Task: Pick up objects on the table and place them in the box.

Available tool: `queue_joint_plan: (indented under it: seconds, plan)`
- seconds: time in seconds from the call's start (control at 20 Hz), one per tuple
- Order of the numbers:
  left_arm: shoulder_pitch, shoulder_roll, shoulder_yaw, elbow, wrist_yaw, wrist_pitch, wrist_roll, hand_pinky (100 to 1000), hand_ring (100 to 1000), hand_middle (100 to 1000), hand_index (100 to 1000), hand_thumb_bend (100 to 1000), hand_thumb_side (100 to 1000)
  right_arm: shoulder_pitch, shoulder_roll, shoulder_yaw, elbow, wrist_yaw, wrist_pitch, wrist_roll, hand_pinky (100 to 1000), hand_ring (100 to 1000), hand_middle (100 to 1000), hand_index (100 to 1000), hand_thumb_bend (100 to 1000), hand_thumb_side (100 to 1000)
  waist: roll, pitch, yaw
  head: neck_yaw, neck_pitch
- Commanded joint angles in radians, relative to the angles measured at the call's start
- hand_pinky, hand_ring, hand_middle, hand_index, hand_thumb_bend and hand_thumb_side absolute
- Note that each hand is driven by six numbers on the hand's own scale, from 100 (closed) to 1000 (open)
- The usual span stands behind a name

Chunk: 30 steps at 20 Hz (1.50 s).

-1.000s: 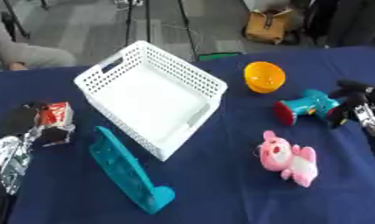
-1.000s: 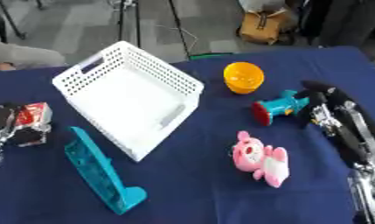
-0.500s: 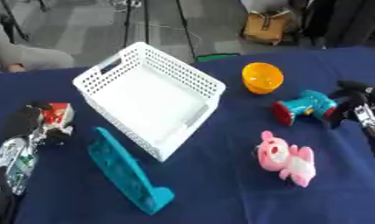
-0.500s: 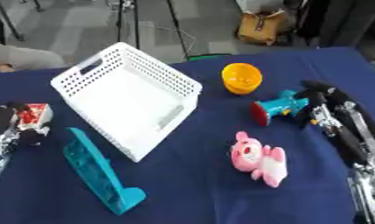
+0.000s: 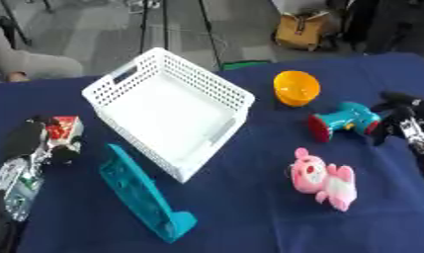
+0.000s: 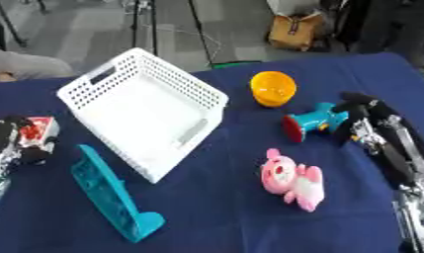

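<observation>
A white slotted basket (image 5: 167, 111) stands askew and empty at centre left. My left hand (image 5: 26, 141) lies at the left edge, its fingers and thumb curled round a small red and white pack (image 5: 64, 129). A teal toy drill with a red end (image 5: 343, 120) lies right of centre. My right hand (image 6: 363, 114) is at the drill's right end, fingers spread and bent down beside it, touching it. An orange bowl (image 5: 296, 88) sits behind the drill. A pink plush toy (image 5: 323, 178) lies in front of it. A teal rack (image 5: 142, 192) lies by the basket's near side.
A dark blue cloth (image 5: 241, 217) covers the table. Beyond the far edge are a grey floor, tripod legs and a brown bag (image 5: 303, 30). A person's sleeve (image 5: 24, 64) shows at the far left, off the table.
My left forearm has shifted slightly by the pack. The right hand, the drill and the other things have not visibly moved.
</observation>
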Motion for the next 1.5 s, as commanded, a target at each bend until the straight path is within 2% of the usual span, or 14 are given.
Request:
queue_joint_plan:
  seconds: [0.05, 0.45, 0.55, 0.65, 0.7, 0.75, 0.85, 1.1, 1.15, 1.2, 1.25, 1.5]
  plan:
    - [-0.023, 0.055, 0.017, -0.104, 0.047, -0.007, 0.007, 302, 402, 785, 785, 100, 164, -0.004, -0.013, -0.004, -0.009, -0.005, -0.003, 0.000, 374, 470, 650, 829, 100, 660, -0.002, -0.016, 0.003, -0.005, -0.009]
    - [-0.051, 0.132, 0.063, -0.350, 0.167, 0.024, -0.031, 293, 394, 794, 786, 100, 211, -0.002, -0.015, -0.005, -0.007, -0.003, -0.003, -0.001, 374, 470, 650, 829, 100, 659, 0.000, -0.020, 0.006, -0.011, -0.009]
    - [-0.069, 0.135, 0.056, -0.386, 0.194, 0.024, -0.034, 296, 397, 791, 785, 100, 194, -0.002, -0.015, -0.004, -0.006, -0.004, -0.003, 0.000, 374, 470, 650, 830, 100, 660, 0.000, -0.021, 0.005, -0.011, -0.010]
    - [-0.099, 0.131, 0.017, -0.403, 0.215, 0.000, -0.055, 298, 398, 791, 788, 100, 172, -0.002, -0.014, -0.001, -0.005, -0.004, -0.004, 0.003, 374, 470, 650, 829, 100, 659, -0.001, -0.024, 0.002, -0.008, -0.009]
    - [-0.114, 0.126, -0.007, -0.404, 0.219, -0.016, -0.071, 298, 398, 791, 788, 100, 172, -0.002, -0.014, 0.001, -0.004, -0.005, -0.004, 0.005, 374, 470, 650, 829, 100, 659, -0.002, -0.026, 0.000, -0.007, -0.009]
    - [-0.128, 0.121, -0.028, -0.403, 0.220, -0.032, -0.085, 309, 406, 788, 791, 100, 128, -0.002, -0.014, 0.002, -0.004, -0.005, -0.005, 0.006, 373, 469, 650, 829, 100, 659, -0.002, -0.026, -0.004, -0.005, -0.009]
    - [-0.164, 0.106, -0.091, -0.395, 0.201, -0.082, -0.128, 333, 421, 783, 798, 100, 100, -0.002, -0.015, 0.005, -0.002, -0.006, -0.006, 0.009, 373, 469, 650, 830, 100, 658, -0.003, -0.028, -0.014, 0.001, -0.008]
    - [-0.233, 0.063, -0.225, -0.356, 0.096, -0.216, -0.217, 371, 446, 769, 807, 105, 100, -0.005, -0.015, 0.013, 0.001, -0.009, -0.010, 0.017, 373, 469, 650, 830, 100, 658, -0.004, -0.029, -0.035, 0.002, -0.007]
    - [-0.240, 0.055, -0.243, -0.347, 0.073, -0.238, -0.225, 389, 457, 764, 812, 166, 100, -0.005, -0.016, 0.013, 0.002, -0.010, -0.011, 0.018, 373, 469, 651, 830, 100, 657, -0.005, -0.028, -0.038, 0.000, -0.007]
    - [-0.245, 0.046, -0.265, -0.336, 0.047, -0.264, -0.231, 389, 457, 764, 812, 166, 100, -0.005, -0.016, 0.014, 0.003, -0.010, -0.011, 0.019, 373, 469, 651, 830, 100, 657, -0.005, -0.029, -0.040, -0.001, -0.007]
    - [-0.248, 0.039, -0.277, -0.324, 0.025, -0.283, -0.233, 407, 467, 761, 815, 208, 100, -0.006, -0.016, 0.015, 0.003, -0.011, -0.012, 0.019, 373, 469, 651, 830, 100, 657, -0.006, -0.029, -0.042, -0.002, -0.007]
    - [-0.221, 0.002, -0.331, -0.236, -0.076, -0.377, -0.229, 449, 496, 765, 823, 249, 100, -0.007, -0.014, 0.016, 0.004, -0.012, -0.013, 0.022, 373, 469, 651, 829, 100, 656, -0.007, -0.030, -0.046, -0.009, -0.013]
